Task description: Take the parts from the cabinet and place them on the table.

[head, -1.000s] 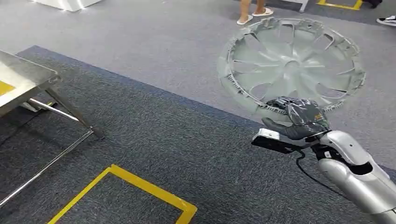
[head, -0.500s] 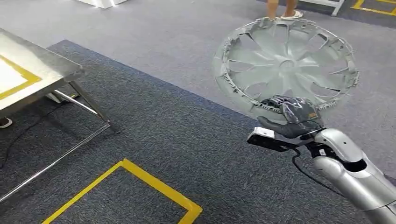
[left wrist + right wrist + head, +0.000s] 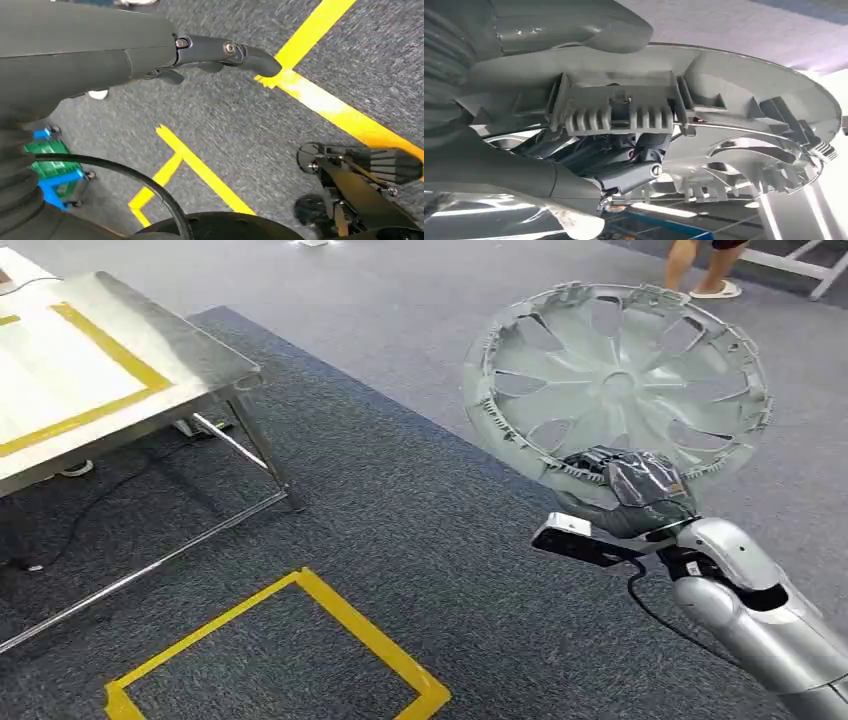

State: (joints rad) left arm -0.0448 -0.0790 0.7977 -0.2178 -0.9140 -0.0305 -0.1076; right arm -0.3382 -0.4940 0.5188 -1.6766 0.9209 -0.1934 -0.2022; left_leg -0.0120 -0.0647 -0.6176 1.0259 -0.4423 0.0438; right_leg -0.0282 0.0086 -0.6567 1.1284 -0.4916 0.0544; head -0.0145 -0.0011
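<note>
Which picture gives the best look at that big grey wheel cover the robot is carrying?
The head view: the whole wheel cover is visible, gripped at its lower rim by the right robot hand. The right wrist view catches its ribbed rim and much of its underside, close up.

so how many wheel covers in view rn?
1. The grey wheel cover is held up by its lower rim in the right hand, over the carpet, well right of the steel table. None lies on the visible part of the table.

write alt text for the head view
The right hand holds a grey wheel cover upright by its lower rim above dark carpet. A steel table with yellow tape stands at the far left, and a yellow floor marking lies below.
</note>
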